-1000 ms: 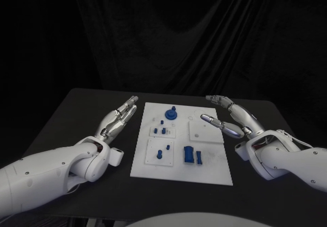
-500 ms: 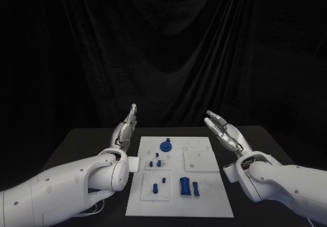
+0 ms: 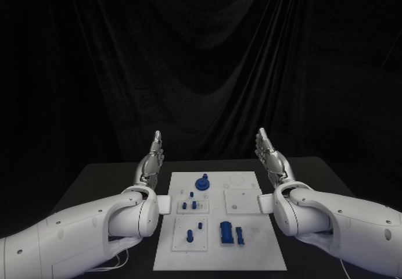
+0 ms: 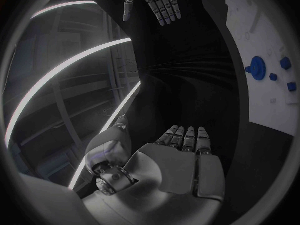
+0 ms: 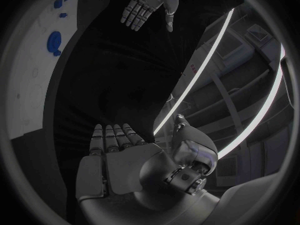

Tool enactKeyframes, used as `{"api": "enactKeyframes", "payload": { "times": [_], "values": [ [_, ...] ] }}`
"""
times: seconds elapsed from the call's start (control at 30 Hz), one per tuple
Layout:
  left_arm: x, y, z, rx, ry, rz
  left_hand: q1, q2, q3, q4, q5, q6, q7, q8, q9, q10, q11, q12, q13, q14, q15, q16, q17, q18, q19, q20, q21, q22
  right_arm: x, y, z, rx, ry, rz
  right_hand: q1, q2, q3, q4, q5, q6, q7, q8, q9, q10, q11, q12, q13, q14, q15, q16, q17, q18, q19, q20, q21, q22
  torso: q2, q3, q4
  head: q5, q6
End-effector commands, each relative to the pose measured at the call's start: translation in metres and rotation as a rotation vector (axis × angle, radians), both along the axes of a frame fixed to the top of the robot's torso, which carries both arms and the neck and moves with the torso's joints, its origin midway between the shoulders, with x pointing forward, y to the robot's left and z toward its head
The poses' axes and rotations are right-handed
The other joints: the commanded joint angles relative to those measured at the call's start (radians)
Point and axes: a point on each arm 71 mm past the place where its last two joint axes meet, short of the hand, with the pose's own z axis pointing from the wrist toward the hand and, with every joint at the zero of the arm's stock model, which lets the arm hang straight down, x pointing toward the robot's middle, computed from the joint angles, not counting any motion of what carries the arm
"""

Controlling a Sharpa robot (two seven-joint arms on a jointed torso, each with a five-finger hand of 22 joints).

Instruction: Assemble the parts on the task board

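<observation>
Here both hands, left hand [image 3: 151,164] and right hand [image 3: 271,160], hang flat and empty, fingers straight; the board [image 3: 251,256] with its blue parts [image 3: 227,231] lies between and below them, seemingly equally near.

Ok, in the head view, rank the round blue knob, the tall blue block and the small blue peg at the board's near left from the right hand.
1. Round blue knob, far end of the board.
2. Tall blue block, near right.
3. Small blue peg, near left.

The right hand is raised beyond the board.
</observation>
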Motion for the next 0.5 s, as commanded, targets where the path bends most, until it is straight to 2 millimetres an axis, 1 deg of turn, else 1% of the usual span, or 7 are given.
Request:
{"api": "enactKeyframes", "payload": {
  "times": [0.03, 0.07, 0.1, 0.13, 0.37, 0.4, 0.5],
  "values": [
    [0.0002, 0.0000, 0.0015, -0.001, -0.002, 0.014, -0.072, -0.001, 0.014, -0.003, -0.006, -0.022, 0.001, -0.005, -0.001, 0.000, 0.010, -0.006, -0.001, 0.001, 0.005, -0.004, -0.002, -0.013, 0.003, 0.007, -0.006, -0.002, 0.0019, -0.0004, -0.0037, 0.115, 0.050, -0.037, -0.065, 0.000, 0.000, -0.013, -0.011, -0.014, 0.001, -0.036, -0.001, 0.002, -0.012, -0.037, -0.029, -0.026, -0.004, -0.054, -0.001, -0.015, -0.056, -0.005, -0.006, -0.034, 0.000, 0.0003, -0.0003, 0.000, 0.000],
    [0.0002, 0.0000, 0.0015, -0.001, -0.002, 0.014, -0.076, -0.001, 0.014, -0.003, -0.006, -0.022, 0.001, -0.005, -0.001, 0.000, 0.010, -0.006, -0.001, 0.001, 0.005, -0.004, -0.002, -0.013, 0.003, 0.007, -0.006, -0.002, 0.0023, 0.0001, -0.0038, 0.121, 0.053, -0.039, -0.067, 0.000, 0.000, -0.013, -0.011, -0.014, 0.001, -0.038, -0.001, 0.002, -0.012, -0.039, -0.029, -0.026, -0.004, -0.054, -0.001, -0.015, -0.056, -0.005, -0.006, -0.105, 0.000, 0.0003, -0.0003, 0.000, 0.000],
    [0.0002, 0.0000, 0.0015, -0.001, -0.002, 0.014, -0.082, -0.001, 0.014, -0.003, -0.006, -0.022, 0.001, -0.005, -0.001, 0.000, 0.010, -0.006, -0.001, 0.001, 0.005, -0.004, -0.002, -0.013, 0.003, 0.007, -0.006, -0.002, 0.0026, 0.0005, -0.0039, 0.126, 0.055, -0.040, -0.071, 0.000, 0.000, -0.013, -0.011, -0.014, 0.001, -0.111, -0.001, 0.002, -0.012, -0.042, -0.029, -0.026, -0.004, -0.054, -0.001, -0.015, -0.056, -0.005, -0.006, -0.105, 0.000, 0.0003, -0.0003, 0.000, 0.000],
    [0.0002, 0.0000, 0.0015, -0.001, -0.002, 0.014, -0.087, -0.001, 0.014, -0.003, -0.006, -0.022, 0.001, -0.005, -0.001, 0.000, 0.010, -0.006, -0.001, 0.001, 0.005, -0.004, -0.002, -0.013, 0.003, 0.007, -0.006, -0.002, 0.0027, 0.0007, -0.0039, 0.129, 0.056, -0.041, -0.078, 0.000, 0.000, -0.013, -0.011, -0.014, 0.001, -0.111, -0.001, 0.002, -0.012, -0.112, -0.029, -0.026, -0.004, -0.054, -0.001, -0.015, -0.056, -0.005, -0.006, -0.105, 0.000, 0.0003, -0.0003, 0.000, 0.000],
    [0.0002, 0.0000, 0.0015, -0.001, -0.002, 0.014, -0.148, -0.001, 0.014, -0.003, -0.006, -0.022, 0.001, -0.005, -0.001, 0.000, 0.010, -0.006, -0.001, 0.001, 0.005, -0.004, -0.002, -0.013, 0.003, 0.007, -0.006, -0.002, 0.0028, 0.0009, -0.0039, 0.131, 0.057, -0.042, -0.110, 0.000, 0.000, -0.013, -0.011, -0.014, 0.001, -0.111, -0.001, 0.002, -0.012, -0.112, -0.029, -0.026, -0.004, -0.054, -0.001, -0.015, -0.056, -0.005, -0.006, -0.105, 0.000, 0.0003, -0.0003, 0.000, 0.000],
    [0.0002, 0.0000, 0.0015, -0.001, -0.002, 0.014, -0.220, -0.001, 0.014, -0.003, -0.006, -0.022, 0.001, -0.005, -0.001, 0.000, 0.010, -0.006, -0.001, 0.001, 0.005, -0.004, -0.002, -0.013, 0.003, 0.007, -0.006, -0.002, 0.0028, 0.0009, -0.0039, 0.131, 0.057, -0.042, -0.194, 0.000, 0.000, -0.013, -0.011, -0.014, 0.001, -0.111, -0.001, 0.002, -0.012, -0.112, -0.029, -0.026, -0.004, -0.054, -0.001, -0.015, -0.056, -0.005, -0.006, -0.105, 0.000, 0.0003, -0.0003, 0.000, 0.000],
    [0.0002, 0.0000, 0.0015, -0.001, -0.002, 0.014, -0.220, -0.001, 0.014, -0.003, -0.006, -0.022, 0.001, -0.005, -0.001, 0.000, 0.010, -0.006, -0.001, 0.001, 0.005, -0.004, -0.002, -0.013, 0.003, 0.007, -0.006, -0.002, 0.0028, 0.0009, -0.0039, 0.131, 0.057, -0.042, -0.194, 0.000, 0.000, -0.013, -0.011, -0.014, 0.001, -0.111, -0.001, 0.002, -0.012, -0.112, -0.029, -0.026, -0.004, -0.054, -0.001, -0.015, -0.056, -0.005, -0.006, -0.105, 0.000, 0.0003, -0.0003, 0.000, 0.000]
  ]
}}
